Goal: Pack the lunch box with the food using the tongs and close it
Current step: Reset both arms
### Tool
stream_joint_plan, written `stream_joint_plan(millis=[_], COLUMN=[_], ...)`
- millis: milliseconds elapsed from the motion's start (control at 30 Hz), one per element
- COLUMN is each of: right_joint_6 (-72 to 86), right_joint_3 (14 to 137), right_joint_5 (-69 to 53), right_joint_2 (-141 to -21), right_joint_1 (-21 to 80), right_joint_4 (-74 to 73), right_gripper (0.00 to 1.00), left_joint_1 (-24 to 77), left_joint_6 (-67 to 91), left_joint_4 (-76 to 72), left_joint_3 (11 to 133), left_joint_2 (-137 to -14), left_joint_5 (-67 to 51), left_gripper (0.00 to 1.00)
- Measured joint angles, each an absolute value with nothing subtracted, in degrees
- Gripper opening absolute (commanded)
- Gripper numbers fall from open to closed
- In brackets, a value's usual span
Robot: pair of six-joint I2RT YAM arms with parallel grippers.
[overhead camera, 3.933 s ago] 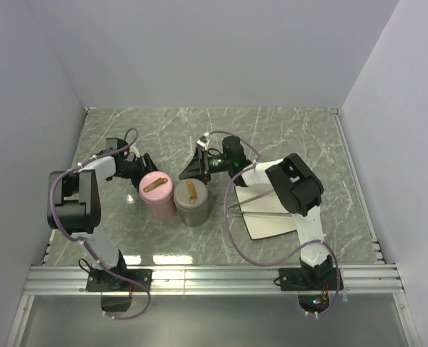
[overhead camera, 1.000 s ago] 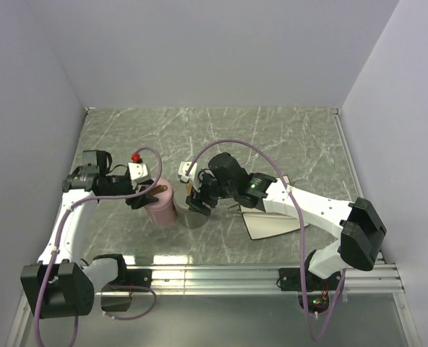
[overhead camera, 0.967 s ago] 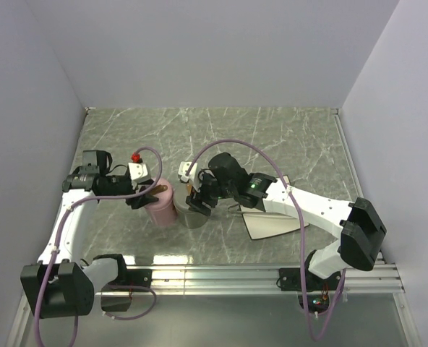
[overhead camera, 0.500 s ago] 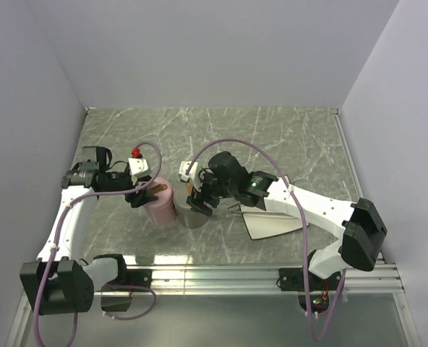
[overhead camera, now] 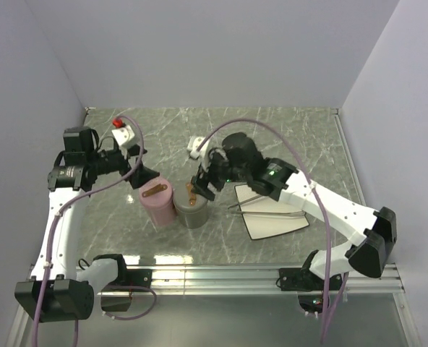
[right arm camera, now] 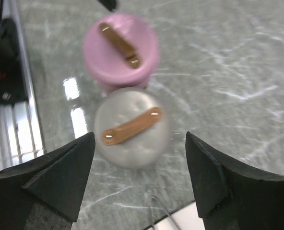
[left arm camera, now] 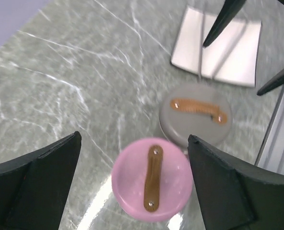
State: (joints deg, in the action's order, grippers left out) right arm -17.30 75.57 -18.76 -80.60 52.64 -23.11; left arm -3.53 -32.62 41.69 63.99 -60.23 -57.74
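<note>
- the grey round container (overhead camera: pixel 193 207) is seen lidded on the marbled table (overhead camera: pixel 286 137), with a brown strap across its lid.
- the pink round container (overhead camera: pixel 157 204) is stood just left of it, also lidded.
- the tongs (overhead camera: pixel 266 203) are laid on the white plate (overhead camera: pixel 272 225) just right of the grey container.
- the left gripper (overhead camera: pixel 143 176) is held up-left of the grey container, fingers spread wide, empty.
- the right gripper (overhead camera: pixel 203 184) is held above the grey container, fingers apart, empty.

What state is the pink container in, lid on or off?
Shut, lid on. The pink container stands upright, its round lid covering the top, brown strap handle lying across it.
</note>
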Motion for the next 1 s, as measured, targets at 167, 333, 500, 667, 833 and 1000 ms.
stream_joint_plan(millis=[167, 333, 500, 667, 833, 1000], right_joint_6=[-13.54, -8.64, -3.79, -1.48, -0.67, -0.45], right_joint_3=[76.97, 76.79, 74.02, 66.78, 60.20, 56.97], right_joint_5=[-19.97, -20.56, -21.52, -21.87, -21.93, -22.33], right_joint_2=[-77.54, -74.89, -71.35, -68.49, -67.64, -66.59], right_joint_1=[43.64, 31.05, 18.46, 7.18, 1.50, 1.13], right_joint_4=[-23.24, -23.62, -24.45, -25.02, -25.76, -25.78], right_gripper=[0.93, 1.00, 1.00, 1.00, 1.00, 1.00], left_joint_1=[-3.55, -3.64, -3.73, -3.90, -3.95, -3.95], left_joint_6=[-17.87, -6.04, -1.43, -0.27, -0.38, -0.99], left_joint_4=[36.40, 35.24, 35.38, 34.39, 32.64, 30.81], left_joint_3=[71.09, 81.06, 85.34, 82.78, 79.31, 75.96], left_joint_2=[-62.59, -71.18, -80.73, -84.53, -85.01, -84.95], left_joint_5=[-52.64, -44.58, -37.39, -30.52, -26.83, -24.93], left_gripper=[0.99, 0.99, 1.00, 0.99, 0.99, 0.99])
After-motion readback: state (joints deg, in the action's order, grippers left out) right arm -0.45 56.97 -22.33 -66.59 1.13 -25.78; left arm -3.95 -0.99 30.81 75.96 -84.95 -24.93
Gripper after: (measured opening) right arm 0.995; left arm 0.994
